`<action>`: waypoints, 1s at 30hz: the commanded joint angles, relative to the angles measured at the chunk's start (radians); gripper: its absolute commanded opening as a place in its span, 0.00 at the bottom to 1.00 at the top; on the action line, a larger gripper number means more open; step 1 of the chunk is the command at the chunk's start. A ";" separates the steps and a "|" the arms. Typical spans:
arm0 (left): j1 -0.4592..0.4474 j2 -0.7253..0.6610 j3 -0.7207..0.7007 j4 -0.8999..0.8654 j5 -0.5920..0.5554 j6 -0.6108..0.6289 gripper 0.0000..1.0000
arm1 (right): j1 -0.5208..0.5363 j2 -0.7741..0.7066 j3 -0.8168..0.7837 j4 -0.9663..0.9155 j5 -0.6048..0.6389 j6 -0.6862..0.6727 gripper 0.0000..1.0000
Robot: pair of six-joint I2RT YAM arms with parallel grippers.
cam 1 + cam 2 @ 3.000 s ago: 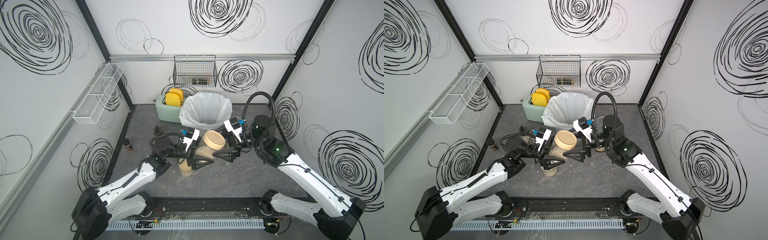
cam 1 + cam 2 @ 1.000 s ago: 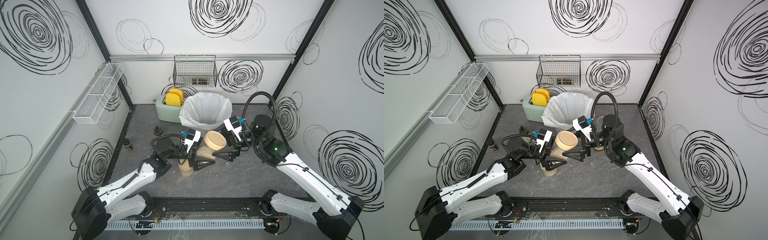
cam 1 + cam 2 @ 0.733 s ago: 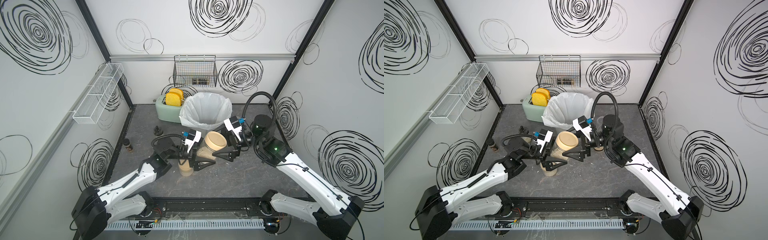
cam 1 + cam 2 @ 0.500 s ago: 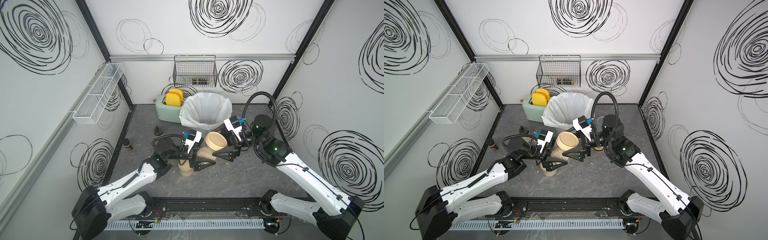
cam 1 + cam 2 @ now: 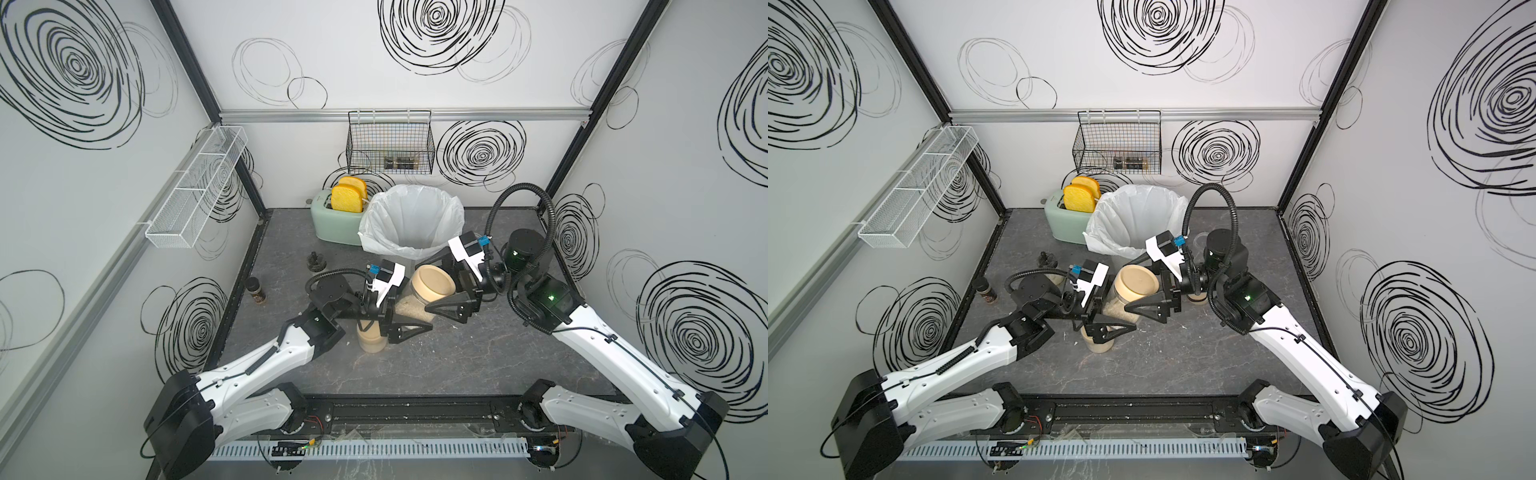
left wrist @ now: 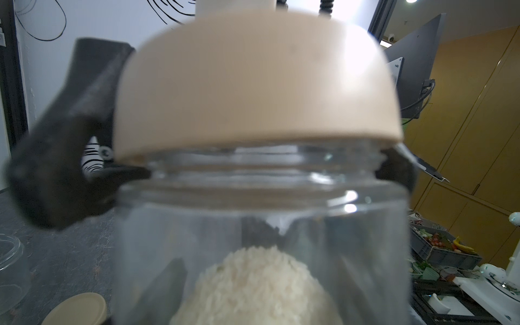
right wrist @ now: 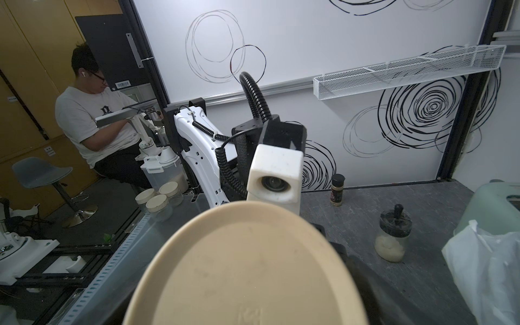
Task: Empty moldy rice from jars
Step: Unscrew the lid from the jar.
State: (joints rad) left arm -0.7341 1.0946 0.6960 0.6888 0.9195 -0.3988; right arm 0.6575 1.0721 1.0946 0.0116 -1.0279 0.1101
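Jar [image 5: 406, 305]: found raised off the counter [image 5: 478, 361] near its centre and clenched round the glass body by the left jaws. The right jaws are spread to full width and set astride the tan lid [image 5: 1137, 282], one on each side of the rim. No squeeze on it is seen.

Orientation: the jar is tilted, not upright. Its long axis runs from the base, low toward 7 o'clock, to the lid, high toward 1 o'clock (12 taken as the back wall in both top views). The lid face is turned up and toward the right arm. The moldy rice [image 6: 253, 281] is heaped in the low end, well short of the neck.

Surroundings: a lined bin [image 5: 382, 224] is noted at 12 o'clock, near behind the jar. A second jar [image 5: 371, 338] is stood on the counter at 7 o'clock, just under the left jaws.

Step judged in hand: the lid is to be unscrewed.
- The right jaws should be closed square across the lid's widest line.
- The wrist's turning axis should be laid along the jar's long axis, so the lid is spun and not levered.
- The left grip should be braced against the twist, since smooth glass is likely to slip.
- The mouth is best left uphill until the lid is off.
- Only then should the jar be carried to 12 o'clock and tipped inside the liner.
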 commanded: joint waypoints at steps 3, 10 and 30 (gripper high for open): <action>-0.022 -0.010 0.026 0.100 0.047 0.035 0.86 | -0.005 0.011 -0.006 0.040 0.022 0.000 0.99; -0.024 -0.009 0.028 0.094 0.048 0.037 0.86 | -0.005 0.008 -0.007 0.039 0.026 -0.001 0.93; -0.028 -0.015 0.016 0.086 0.038 0.043 0.86 | -0.008 -0.018 -0.010 0.066 0.090 -0.003 0.82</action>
State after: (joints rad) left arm -0.7395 1.1007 0.6956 0.6518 0.9142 -0.3779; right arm 0.6575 1.0660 1.0946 0.0242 -1.0119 0.1184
